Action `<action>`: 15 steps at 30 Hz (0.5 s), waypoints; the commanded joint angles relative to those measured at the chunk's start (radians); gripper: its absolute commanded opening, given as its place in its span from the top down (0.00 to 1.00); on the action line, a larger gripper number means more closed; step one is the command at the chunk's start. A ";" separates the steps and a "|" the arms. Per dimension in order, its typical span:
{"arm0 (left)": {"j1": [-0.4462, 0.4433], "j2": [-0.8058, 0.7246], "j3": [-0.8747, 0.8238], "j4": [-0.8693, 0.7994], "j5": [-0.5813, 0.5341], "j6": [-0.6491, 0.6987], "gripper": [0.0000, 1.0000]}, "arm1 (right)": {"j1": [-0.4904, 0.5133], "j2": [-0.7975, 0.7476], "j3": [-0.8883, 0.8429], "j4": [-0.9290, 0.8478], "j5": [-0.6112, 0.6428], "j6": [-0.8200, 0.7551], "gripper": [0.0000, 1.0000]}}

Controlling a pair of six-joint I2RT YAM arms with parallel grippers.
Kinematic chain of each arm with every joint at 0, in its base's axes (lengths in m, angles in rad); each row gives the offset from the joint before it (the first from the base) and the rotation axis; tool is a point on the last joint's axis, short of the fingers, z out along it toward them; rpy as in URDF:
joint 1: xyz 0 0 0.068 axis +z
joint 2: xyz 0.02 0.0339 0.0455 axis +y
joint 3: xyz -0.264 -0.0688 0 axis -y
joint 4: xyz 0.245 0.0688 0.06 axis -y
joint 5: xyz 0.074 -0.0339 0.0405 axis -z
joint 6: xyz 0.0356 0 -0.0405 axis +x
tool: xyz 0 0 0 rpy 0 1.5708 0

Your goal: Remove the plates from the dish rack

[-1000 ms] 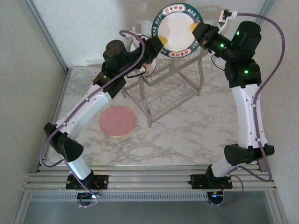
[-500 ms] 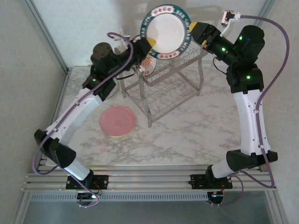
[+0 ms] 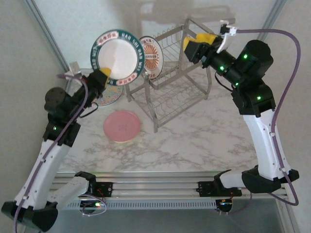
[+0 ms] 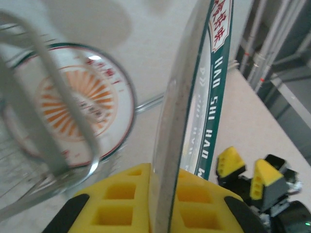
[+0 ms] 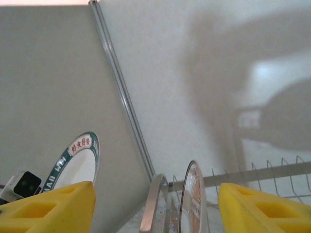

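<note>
Moved since a second ago: green-rimmed plate, carried left, clear of the dish rack, now upright in the air over the rear left of the worktop, with the left pincer clamped on its lower rim. Also changed: right pincer, fingers now apart and empty above the rack's top. Upper tier: medallion plate, upright. On the worktop beside the rack: pink plate, flat.

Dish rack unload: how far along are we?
Done: a pink plate and a patterned plate lie flat on the table, out of the dish rack. In hand: the left tool is shut on the green-rimmed plate, held upright in the air left of the rack. Left: the orange-medallion plate stands at the rack's left end. The right tool is open by the rack's top, holding nothing.
</note>
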 commanded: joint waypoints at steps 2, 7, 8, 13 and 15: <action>0.024 -0.123 -0.149 -0.135 -0.082 -0.012 1.00 | 0.105 -0.035 -0.016 -0.161 0.090 -0.172 0.32; 0.029 -0.272 -0.340 -0.247 -0.186 -0.045 1.00 | 0.236 -0.106 -0.091 -0.257 0.201 -0.248 0.32; 0.029 -0.297 -0.380 -0.255 -0.197 -0.057 1.00 | 0.270 -0.131 -0.127 -0.259 0.238 -0.270 0.33; 0.031 -0.370 -0.549 -0.239 -0.206 -0.111 1.00 | 0.471 -0.276 -0.391 -0.173 0.418 -0.423 0.33; 0.031 -0.381 -0.600 -0.238 -0.213 -0.116 1.00 | 0.527 -0.316 -0.476 -0.146 0.467 -0.469 0.33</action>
